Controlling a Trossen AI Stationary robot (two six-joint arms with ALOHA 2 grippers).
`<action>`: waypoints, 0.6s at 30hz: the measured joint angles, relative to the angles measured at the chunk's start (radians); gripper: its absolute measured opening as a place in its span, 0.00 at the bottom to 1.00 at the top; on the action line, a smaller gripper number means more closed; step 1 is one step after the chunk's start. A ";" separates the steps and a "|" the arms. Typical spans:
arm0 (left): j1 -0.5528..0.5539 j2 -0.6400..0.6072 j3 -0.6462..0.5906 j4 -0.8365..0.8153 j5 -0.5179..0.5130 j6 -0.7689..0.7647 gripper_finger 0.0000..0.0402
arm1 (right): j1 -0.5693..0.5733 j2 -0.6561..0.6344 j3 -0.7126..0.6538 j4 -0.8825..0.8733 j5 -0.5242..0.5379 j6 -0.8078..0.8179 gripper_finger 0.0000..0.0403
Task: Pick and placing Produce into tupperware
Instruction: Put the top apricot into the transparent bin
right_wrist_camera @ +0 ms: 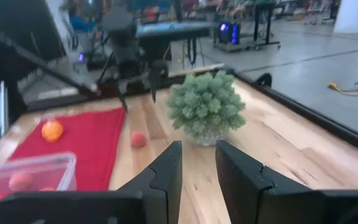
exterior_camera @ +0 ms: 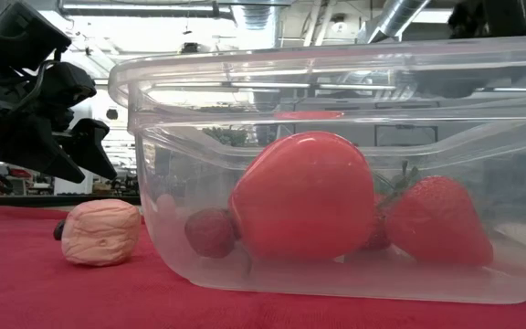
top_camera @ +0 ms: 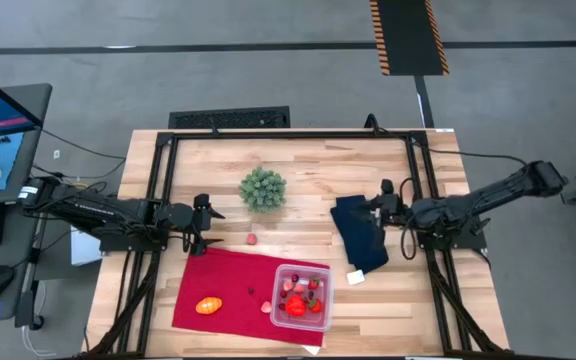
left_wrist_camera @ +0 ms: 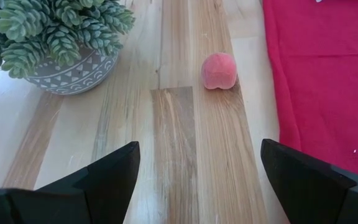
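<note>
The clear tupperware [top_camera: 301,297] stands on a red cloth [top_camera: 223,285] near the table's front edge. Inside it lie a big red fruit [exterior_camera: 304,196], a strawberry [exterior_camera: 432,219] and a small dark red piece [exterior_camera: 211,231]. An orange oval [top_camera: 208,305] lies on the cloth to its left, and a pink bit [exterior_camera: 101,232] lies beside its wall. A small pink peach [left_wrist_camera: 219,70] rests on bare wood. My left gripper [top_camera: 208,225] hangs open at the table's left, short of the peach. My right gripper [right_wrist_camera: 199,155] is above the dark blue cloth [top_camera: 360,235], its fingers slightly apart with nothing between them.
A green bushy plant in a patterned pot [top_camera: 263,188] stands at the table's middle, between the two grippers. A small white tag [top_camera: 356,276] lies by the blue cloth. Black frame rails [top_camera: 158,200] run along the table's left, right and far sides.
</note>
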 joint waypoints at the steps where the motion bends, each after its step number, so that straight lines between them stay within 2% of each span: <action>1: 0.000 0.000 0.000 0.000 0.000 0.000 0.81 | -0.006 -0.007 -0.023 0.038 0.001 0.007 0.30; 11: 0.000 0.000 0.000 0.000 0.000 0.000 0.81 | -0.013 -0.035 -0.102 0.084 -0.036 -0.036 0.30; 15: 0.000 0.000 0.000 0.000 0.000 0.000 0.81 | 0.008 -0.122 -0.102 0.072 -0.027 -0.084 0.30; 18: 0.000 0.000 0.000 0.000 0.000 0.000 0.81 | 0.008 -0.208 -0.102 -0.006 -0.018 -0.100 0.30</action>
